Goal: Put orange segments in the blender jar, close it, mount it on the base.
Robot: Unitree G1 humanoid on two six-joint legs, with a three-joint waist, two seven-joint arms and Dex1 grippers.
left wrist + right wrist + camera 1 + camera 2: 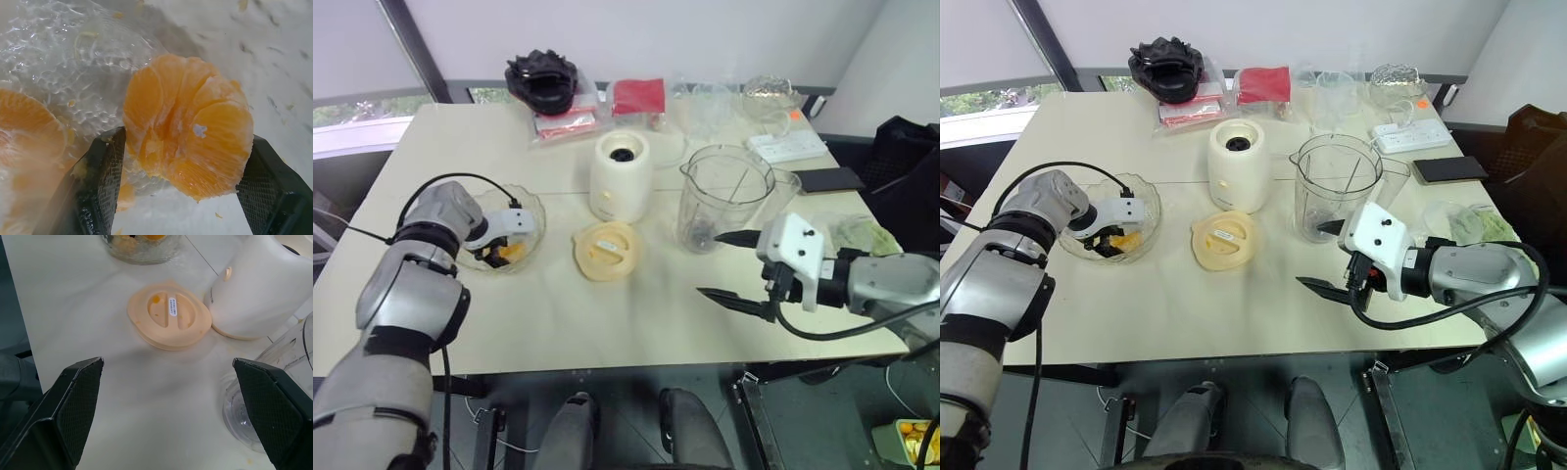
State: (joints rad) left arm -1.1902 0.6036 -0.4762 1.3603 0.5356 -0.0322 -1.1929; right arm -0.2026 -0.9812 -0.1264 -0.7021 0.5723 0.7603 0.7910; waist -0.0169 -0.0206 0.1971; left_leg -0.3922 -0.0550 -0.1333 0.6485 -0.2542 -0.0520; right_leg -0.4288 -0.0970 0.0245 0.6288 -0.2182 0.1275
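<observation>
Left gripper [178, 196] open astride segments [188, 132] in bowl [536, 211], frame left | right gripper [736, 266] open, empty, by jar [724, 196] | risk: we crush or drop slippery fruit.

On the desk [636, 323] you have one jar [724, 196], one base [620, 176], one lid [605, 251] and one glass bowl [530, 227] near the left edge. In the bowl you can count at least two orange segments [188, 129]; more may be hidden.
</observation>
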